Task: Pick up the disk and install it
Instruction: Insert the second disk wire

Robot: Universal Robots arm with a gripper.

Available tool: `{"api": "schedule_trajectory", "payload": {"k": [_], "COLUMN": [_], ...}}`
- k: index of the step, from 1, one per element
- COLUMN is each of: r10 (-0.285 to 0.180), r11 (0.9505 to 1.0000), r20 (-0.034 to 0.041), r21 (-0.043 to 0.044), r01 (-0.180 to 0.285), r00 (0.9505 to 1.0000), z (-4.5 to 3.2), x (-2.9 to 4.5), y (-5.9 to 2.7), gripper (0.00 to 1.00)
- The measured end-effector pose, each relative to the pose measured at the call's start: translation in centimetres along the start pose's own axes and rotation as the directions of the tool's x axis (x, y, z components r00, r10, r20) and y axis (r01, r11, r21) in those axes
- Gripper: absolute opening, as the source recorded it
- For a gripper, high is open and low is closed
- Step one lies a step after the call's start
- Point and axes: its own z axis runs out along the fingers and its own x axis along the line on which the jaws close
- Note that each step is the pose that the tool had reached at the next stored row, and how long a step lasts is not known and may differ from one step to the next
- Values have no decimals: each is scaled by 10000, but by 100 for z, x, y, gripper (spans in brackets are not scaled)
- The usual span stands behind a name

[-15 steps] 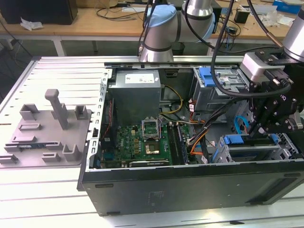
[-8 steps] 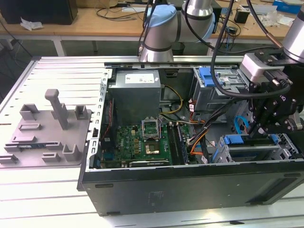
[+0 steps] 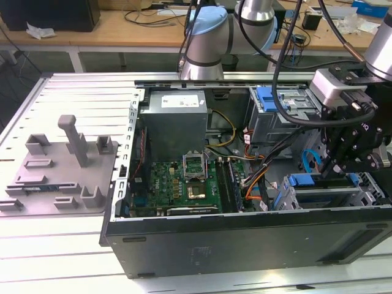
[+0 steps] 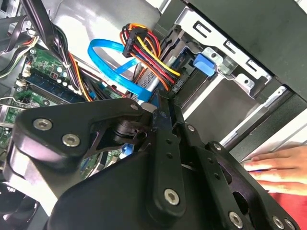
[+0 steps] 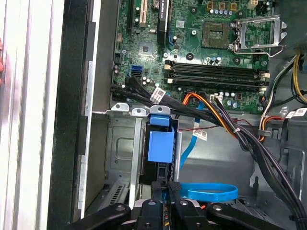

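Fingers [image 5: 169, 188] nearly closed, tips against disk [image 5: 160, 143] in drive cage [image 5: 120, 143].

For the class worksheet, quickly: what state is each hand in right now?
Robot hand: nearly closed; it is right at the disk in the metal bay.
Person's hand: lying flat, holding nothing.

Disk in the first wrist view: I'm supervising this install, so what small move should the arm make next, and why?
Probably opening the fingers to let go of the disk. The disk appears to sit edge-on in the metal cage slot, with the gripper right behind it, and the blue cable loops close by. Whether it is fully seated I cannot tell.
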Motion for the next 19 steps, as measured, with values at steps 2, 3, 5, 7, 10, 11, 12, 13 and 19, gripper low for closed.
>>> {"api": "schedule_trajectory", "payload": {"k": [2, 3, 5, 7, 10, 11, 12, 13, 19], "r10": [1, -1, -1, -1, -1, -1, -1, -1, -1], "r11": [10000, 10000, 10000, 10000, 10000, 10000, 10000, 10000, 10000], "r20": [0, 0, -1, 1, 0, -1, 0, 1, 0], "r21": [1, 1, 1, 1, 1, 1, 1, 1, 1], "r01": [-1, 1, 1, 1, 1, 1, 1, 1, 1], "r00": [10000, 10000, 10000, 10000, 10000, 10000, 10000, 10000, 10000], "z": [0, 0, 0, -4, -29, -38, -50, -81, -297], "x": [0, 0, 3, 4, 5, 5, 6, 6, 14], "y": [-5, -6, -6, -6, -5, -5, -5, -4, 0], "gripper": [16, 16, 16, 16, 29, 29, 36, 36, 36]}}
